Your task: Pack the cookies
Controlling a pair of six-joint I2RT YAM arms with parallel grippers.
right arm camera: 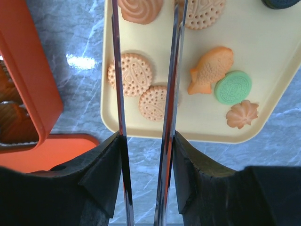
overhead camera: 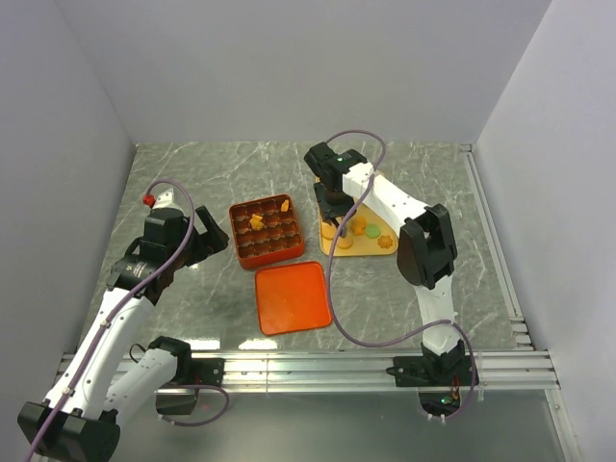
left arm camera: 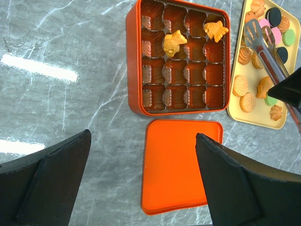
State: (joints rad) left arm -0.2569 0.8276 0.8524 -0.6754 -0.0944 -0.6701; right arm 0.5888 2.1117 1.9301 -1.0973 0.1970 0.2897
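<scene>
The left jaws stand wide apart, released, over the left side of the bench. The right jaws are clenched on metal tongs (right arm camera: 117, 70), whose two blades reach out, slightly apart, above a cream tray (right arm camera: 263, 61) right of the bench's middle. Most cookies (right arm camera: 136, 74) lie on that tray: tan rounds, a fish, a green disc, a flower. Two fish-shaped cookies (left arm camera: 173, 42) sit in cells of the orange-red gridded box (left arm camera: 134, 70) at mid-bench, just left of the tray. The flat lid (left arm camera: 178, 165) lies just beside the box, toward the near edge.

The tongs (right arm camera: 117, 70) are running off the right wrist view's top edge, tips unseen; some cookies (right arm camera: 141, 10) and the box (right arm camera: 26, 80) are getting cropped.
</scene>
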